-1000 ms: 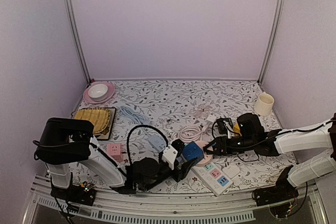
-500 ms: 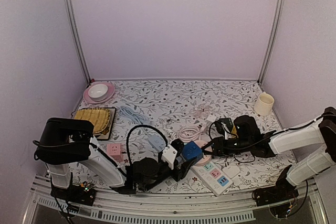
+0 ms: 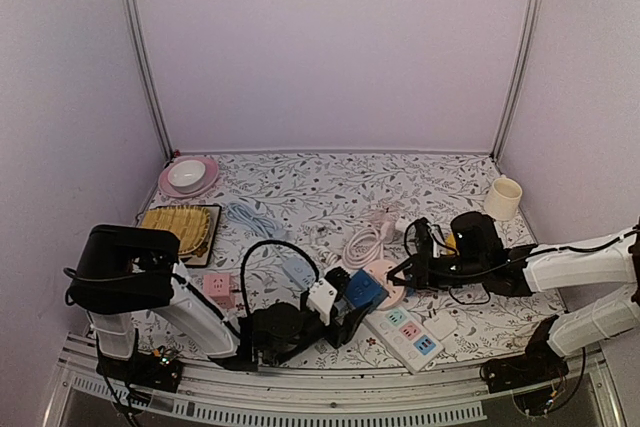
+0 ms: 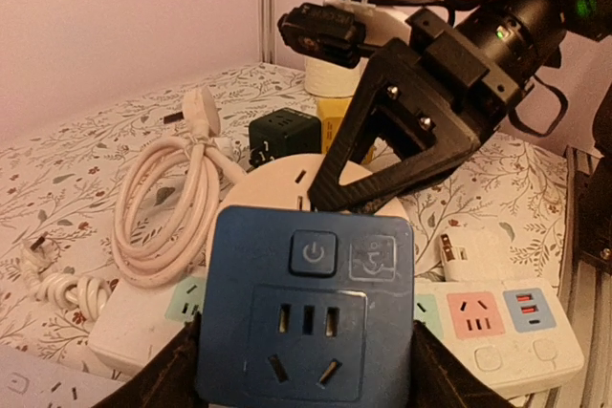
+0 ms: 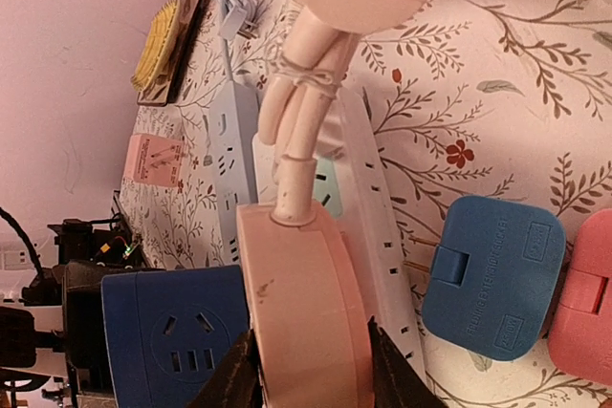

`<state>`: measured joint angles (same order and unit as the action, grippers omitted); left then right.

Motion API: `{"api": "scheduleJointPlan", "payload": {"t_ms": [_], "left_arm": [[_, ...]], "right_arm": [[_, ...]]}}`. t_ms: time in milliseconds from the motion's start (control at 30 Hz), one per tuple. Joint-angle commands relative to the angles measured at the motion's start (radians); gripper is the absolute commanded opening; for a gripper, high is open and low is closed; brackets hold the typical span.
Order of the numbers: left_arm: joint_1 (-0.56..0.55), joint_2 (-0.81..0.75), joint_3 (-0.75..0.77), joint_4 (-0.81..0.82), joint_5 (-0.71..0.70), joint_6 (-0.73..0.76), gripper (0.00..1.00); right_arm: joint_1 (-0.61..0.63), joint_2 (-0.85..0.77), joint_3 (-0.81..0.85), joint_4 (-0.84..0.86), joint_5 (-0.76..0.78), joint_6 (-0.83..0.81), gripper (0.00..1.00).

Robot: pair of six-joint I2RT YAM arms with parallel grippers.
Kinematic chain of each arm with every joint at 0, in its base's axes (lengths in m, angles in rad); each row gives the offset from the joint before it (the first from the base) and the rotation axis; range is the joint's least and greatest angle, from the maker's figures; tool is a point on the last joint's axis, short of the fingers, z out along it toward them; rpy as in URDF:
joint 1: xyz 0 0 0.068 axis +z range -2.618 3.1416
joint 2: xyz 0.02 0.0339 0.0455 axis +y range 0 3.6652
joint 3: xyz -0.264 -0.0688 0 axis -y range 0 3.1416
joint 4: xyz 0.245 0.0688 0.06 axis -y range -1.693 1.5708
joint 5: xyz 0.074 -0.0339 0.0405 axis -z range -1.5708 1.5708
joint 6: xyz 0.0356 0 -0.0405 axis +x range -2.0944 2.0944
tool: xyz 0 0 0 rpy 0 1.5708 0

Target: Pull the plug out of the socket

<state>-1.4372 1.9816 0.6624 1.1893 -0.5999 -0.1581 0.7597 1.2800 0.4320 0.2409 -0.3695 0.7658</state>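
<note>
Pink disc (image 3: 384,270) farther back, behind blue cube socket (image 3: 364,289).

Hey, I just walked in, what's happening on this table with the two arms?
The left end effector is clamped on a blue cube adapter. The right end effector has a finger on either side of the pink round socket beside it; whether they grip it yet is unclear. The cube sits tight against the pink socket, so the two do not look pulled apart yet. A white power strip and a coiled white cable lie nearby, not held.
</note>
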Motion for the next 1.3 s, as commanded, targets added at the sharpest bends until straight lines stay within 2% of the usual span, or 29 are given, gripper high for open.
{"api": "scheduleJointPlan", "payload": {"t_ms": [0,100,233,833,900,1000,1200,1267], "left_arm": [[0.001,0.026,-0.006,-0.063,0.020,0.018,0.70],[-0.001,0.026,-0.006,-0.062,0.022,0.019,0.76],[-0.001,0.028,-0.006,-0.061,0.026,0.022,0.80],[-0.006,0.023,-0.019,-0.033,0.028,0.030,0.77],[-0.006,0.023,-0.022,-0.032,0.026,0.028,0.73],[-0.007,0.020,-0.026,-0.026,0.025,0.028,0.61],[-0.007,0.016,-0.040,-0.004,0.030,0.032,0.30],[-0.007,0.013,-0.052,0.015,0.030,0.035,0.24]], "right_arm": [[0.056,-0.078,0.104,-0.073,0.007,-0.064,0.04],[0.077,-0.086,0.147,-0.147,0.033,-0.099,0.04],[0.110,-0.087,0.182,-0.213,0.083,-0.134,0.04],[0.178,-0.084,0.236,-0.326,0.230,-0.214,0.03],[0.183,-0.074,0.247,-0.326,0.235,-0.218,0.03],[0.189,-0.063,0.254,-0.325,0.248,-0.225,0.03],[0.218,-0.089,0.250,-0.327,0.333,-0.239,0.03],[0.227,-0.108,0.243,-0.327,0.372,-0.245,0.03]]}}
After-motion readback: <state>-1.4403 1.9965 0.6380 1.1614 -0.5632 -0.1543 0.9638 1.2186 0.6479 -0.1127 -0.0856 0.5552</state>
